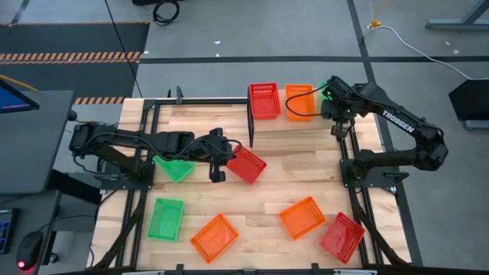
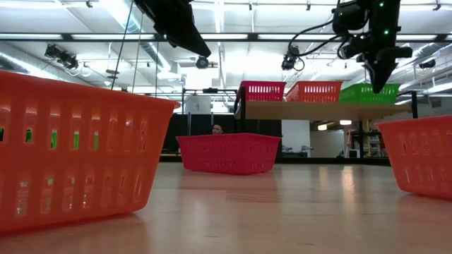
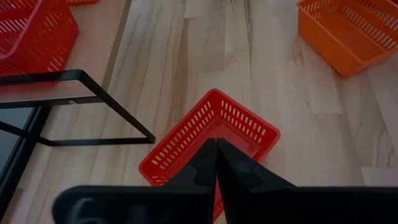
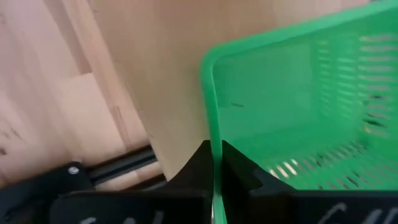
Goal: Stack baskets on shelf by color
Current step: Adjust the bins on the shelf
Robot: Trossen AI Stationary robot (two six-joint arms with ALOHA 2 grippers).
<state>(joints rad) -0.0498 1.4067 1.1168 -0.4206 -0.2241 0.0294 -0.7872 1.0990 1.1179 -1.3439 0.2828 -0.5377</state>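
In front of the shelf (image 1: 294,114), loose baskets (image 1: 302,218) litter the table (image 1: 290,172).

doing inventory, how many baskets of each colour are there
red baskets: 3
orange baskets: 3
green baskets: 3, one mostly hidden under the right arm on the shelf
total: 9

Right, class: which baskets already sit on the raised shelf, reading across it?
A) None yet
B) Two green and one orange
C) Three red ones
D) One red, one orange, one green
D: the low view shows a red basket, an orange basket and a green basket side by side on the shelf.
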